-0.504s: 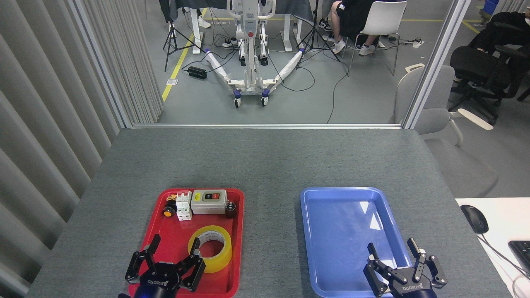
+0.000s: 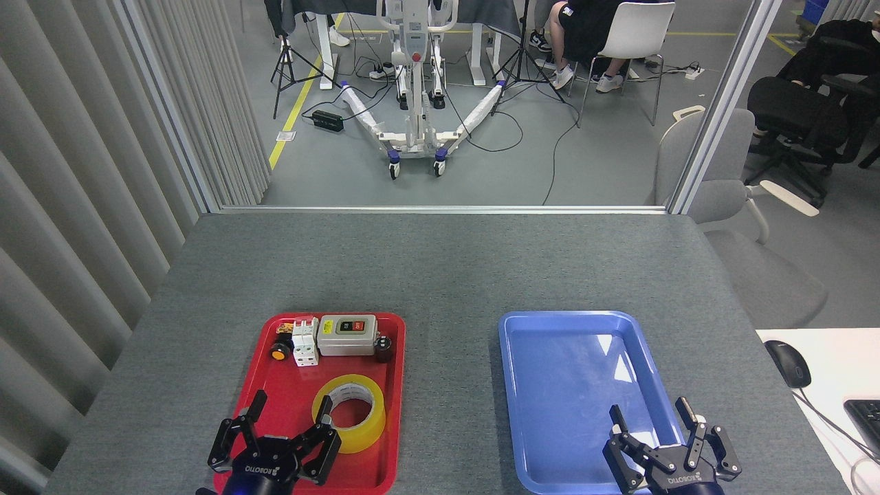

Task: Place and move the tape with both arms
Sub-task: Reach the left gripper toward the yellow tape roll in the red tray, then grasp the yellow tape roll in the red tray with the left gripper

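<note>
Reaching for pickup looks like the step in hand: head view shows the left claw (image 2: 275,440) spread wide and empty, with the tape (image 2: 349,412) lying flat in the red tray (image 2: 393,412) just ahead and right of it, the claw's height unclear. Right claw (image 2: 670,447), also spread and empty, hovers over the blue tray's (image 2: 550,330) near right corner; next, I judge, the left claw shifts right-forward and clamps the roll.

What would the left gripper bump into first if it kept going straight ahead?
Can't be told: the open left gripper points up the red tray, but its height is unclear.
</note>
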### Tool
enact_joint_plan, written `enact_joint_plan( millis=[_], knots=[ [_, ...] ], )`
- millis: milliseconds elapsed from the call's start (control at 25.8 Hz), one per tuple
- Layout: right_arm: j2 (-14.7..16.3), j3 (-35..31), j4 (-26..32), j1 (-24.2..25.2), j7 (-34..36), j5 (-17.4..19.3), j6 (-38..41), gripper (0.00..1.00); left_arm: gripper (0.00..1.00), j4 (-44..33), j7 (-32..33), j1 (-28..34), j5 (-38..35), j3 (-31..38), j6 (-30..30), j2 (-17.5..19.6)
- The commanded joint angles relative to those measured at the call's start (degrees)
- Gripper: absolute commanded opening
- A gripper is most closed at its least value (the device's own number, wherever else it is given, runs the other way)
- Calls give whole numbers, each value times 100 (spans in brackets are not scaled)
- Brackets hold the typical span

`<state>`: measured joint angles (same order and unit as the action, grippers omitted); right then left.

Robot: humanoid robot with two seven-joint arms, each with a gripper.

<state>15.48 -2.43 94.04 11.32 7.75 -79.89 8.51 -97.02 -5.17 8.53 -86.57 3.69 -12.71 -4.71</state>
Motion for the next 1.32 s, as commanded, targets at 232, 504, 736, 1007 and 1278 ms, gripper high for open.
enact_joint_plan(
  millis=[232, 504, 736, 1007, 1278],
  knots=[
    [-1, 6, 0, 2, -19, 0, 1, 99, 100, 78, -81, -35, 17, 0, 49, -48],
    [-1, 6, 0, 2, -19, 0, 1, 99, 100, 1027, -397, -606, 17, 0, 67, -189],
    [-1, 6, 0, 2, -19, 0, 1, 99, 100, 1520, -415, -1160, -9, -114, 278, -224],
    [-1, 41, 0, -16, -28, 0, 1, 99, 100, 2161, -415, -1749, -62, -158, 612, -171],
    [-1, 155, 0, -16, -28, -9, -8, 99, 100, 2460, -415, -1969, -80, -158, 849, 22]
  ],
)
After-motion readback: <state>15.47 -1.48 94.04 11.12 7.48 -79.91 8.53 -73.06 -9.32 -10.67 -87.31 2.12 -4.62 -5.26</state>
